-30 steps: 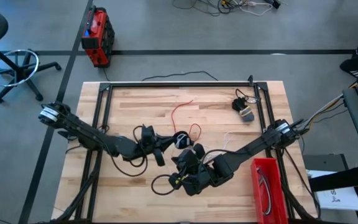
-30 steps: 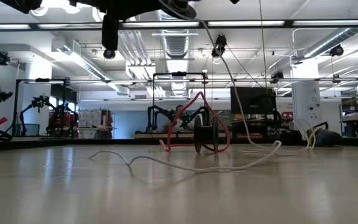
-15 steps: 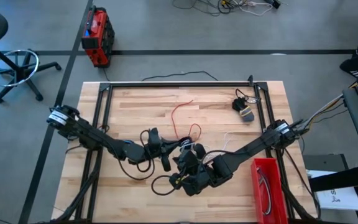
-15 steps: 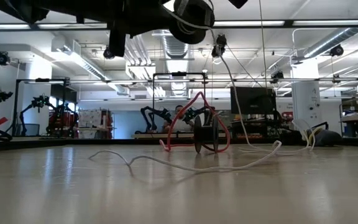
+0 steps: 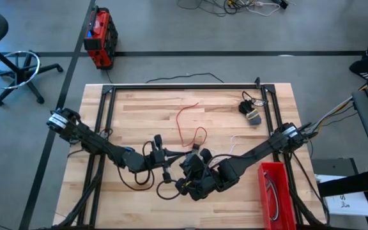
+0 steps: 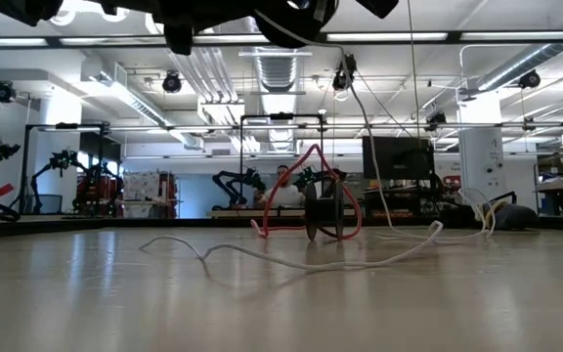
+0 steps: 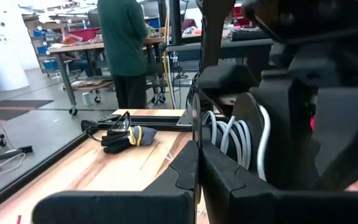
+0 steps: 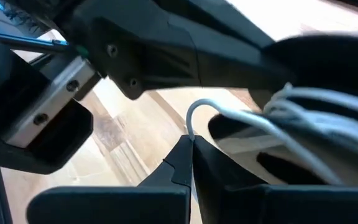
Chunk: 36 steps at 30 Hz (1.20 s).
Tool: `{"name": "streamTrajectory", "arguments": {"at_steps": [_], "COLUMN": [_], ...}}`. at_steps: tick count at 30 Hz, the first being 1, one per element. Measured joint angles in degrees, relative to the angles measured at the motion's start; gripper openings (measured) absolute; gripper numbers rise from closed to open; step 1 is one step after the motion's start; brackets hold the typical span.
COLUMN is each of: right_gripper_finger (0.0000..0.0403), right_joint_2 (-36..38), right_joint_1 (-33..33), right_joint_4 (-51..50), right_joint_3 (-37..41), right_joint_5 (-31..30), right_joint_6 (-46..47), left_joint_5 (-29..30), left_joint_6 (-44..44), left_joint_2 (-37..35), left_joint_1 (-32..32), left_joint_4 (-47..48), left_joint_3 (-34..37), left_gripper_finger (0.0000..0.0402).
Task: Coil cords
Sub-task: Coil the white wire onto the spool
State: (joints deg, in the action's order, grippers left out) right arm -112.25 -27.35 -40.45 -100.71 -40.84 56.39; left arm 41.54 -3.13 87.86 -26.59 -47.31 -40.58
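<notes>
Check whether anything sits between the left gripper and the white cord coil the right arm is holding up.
Nothing visible does. The left gripper is right beside the right gripper near the table's front middle, and in the left wrist view the white cord loops sit directly ahead of its fingers, unobstructed.

Dark jointed arms; seemingly silver-collared bases

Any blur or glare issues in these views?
Right wrist view: white cord and nearby hardware smeared, too close to focus. Left wrist view: near dark parts soft, background table sharper. Low view: ceiling lights blown out, red cord crisp. High view: even light.
</notes>
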Motion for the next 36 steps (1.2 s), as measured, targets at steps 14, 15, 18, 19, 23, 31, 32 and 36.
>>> {"name": "streamTrajectory", "arguments": {"at_steps": [14,15,18,19,23,31,32,36], "right_gripper_finger": [0.0000,0.0000,0.0000,0.0000,0.0000,0.0000,0.0000,0.0000], "right_joint_2": [0.00,0.00,0.00,0.00,0.00,0.58,0.59,0.61], "right_joint_1": [-1.29,-1.59,-2.36,-2.43,-2.64,-2.80,-2.80,-2.86], "right_joint_4": [0.04,-0.08,-1.27,-1.71,-0.95,-1.33,-1.64,-4.29], "right_joint_3": [0.15,0.15,0.15,0.15,0.15,-2.90,-3.59,-5.97], "right_joint_5": [6.74,6.82,6.82,6.75,6.08,5.31,5.33,6.01], "right_joint_6": [-2.81,-3.03,-3.42,-3.42,-3.76,-8.48,-9.48,-10.66], "left_joint_5": [-0.08,-0.16,-2.02,-2.10,-2.13,-2.34,-2.74,-6.04], "left_joint_6": [0.85,0.80,1.24,1.55,1.68,1.78,1.93,2.84], "left_joint_2": [-1.94,-2.24,-3.21,-3.71,-4.77,-4.64,-4.65,-4.66], "left_joint_1": [-1.81,-2.07,-2.65,-2.88,-3.38,-5.08,-5.29,-5.72], "left_joint_4": [0.28,0.11,-1.20,-1.61,-2.13,11.55,12.73,16.26], "left_joint_3": [0.11,0.13,0.20,0.20,0.20,0.24,0.24,0.24], "left_gripper_finger": [0.0000,0.0000,0.0000,0.0000,0.0000,0.0000,0.0000,0.0000]}}
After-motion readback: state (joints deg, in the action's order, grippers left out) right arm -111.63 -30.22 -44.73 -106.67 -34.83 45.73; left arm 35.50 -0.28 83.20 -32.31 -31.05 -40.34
